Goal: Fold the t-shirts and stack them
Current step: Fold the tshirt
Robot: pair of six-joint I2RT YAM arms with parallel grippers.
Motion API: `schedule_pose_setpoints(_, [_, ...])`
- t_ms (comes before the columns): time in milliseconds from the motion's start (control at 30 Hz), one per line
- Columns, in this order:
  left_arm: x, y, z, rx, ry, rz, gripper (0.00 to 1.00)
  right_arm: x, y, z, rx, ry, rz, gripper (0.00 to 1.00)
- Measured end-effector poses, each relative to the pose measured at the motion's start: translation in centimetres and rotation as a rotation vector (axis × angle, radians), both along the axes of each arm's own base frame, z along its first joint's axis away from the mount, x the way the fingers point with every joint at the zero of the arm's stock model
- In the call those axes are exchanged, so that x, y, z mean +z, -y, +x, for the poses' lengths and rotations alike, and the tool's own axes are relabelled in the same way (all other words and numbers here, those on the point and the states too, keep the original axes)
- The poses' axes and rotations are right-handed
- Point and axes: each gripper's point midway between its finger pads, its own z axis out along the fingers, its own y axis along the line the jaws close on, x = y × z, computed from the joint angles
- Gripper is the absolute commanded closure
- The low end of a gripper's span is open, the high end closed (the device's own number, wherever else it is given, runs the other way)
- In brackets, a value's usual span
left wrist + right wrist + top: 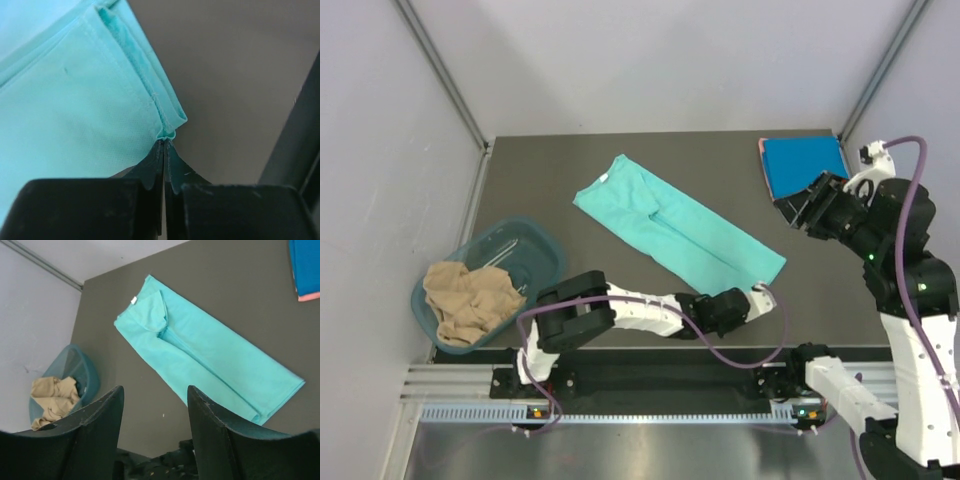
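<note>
A teal-green t-shirt, folded lengthwise into a long strip, lies diagonally across the dark table, white neck label at its far left end. My left gripper is shut on the hem corner of this shirt at its near right end, low on the table. A folded bright blue t-shirt lies at the back right with a pink edge under it. My right gripper hangs open and empty beside the blue shirt. A crumpled tan t-shirt lies in the tub.
The translucent teal tub stands at the near left of the table. Grey walls close in the left, back and right sides. The left arm stretches low along the table's front edge.
</note>
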Motion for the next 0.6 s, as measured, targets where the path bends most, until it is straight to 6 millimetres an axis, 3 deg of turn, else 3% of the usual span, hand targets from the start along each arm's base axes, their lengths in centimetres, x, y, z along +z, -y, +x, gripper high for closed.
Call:
schedule_pose_setpoints(200, [0.5,-4.5,-2.1,0.068,-0.060,0.003,1.00,-2.6,0.4,1.9,-0.012,-0.065,-0.023,0.46])
schedule_pose_setpoints(400, [1.7,-9.2,-3.6,0.149,-0.110,-0.027,1.00,-5.8,0.6,2.5,-0.002,-0.129,-0.029,0.46])
schedule_pose_setpoints(600, [1.9,-12.9,-4.9,0.226,-0.179,-0.067,1.00,-12.6,0.1,3.0,0.037,-0.276,-0.042,0.46])
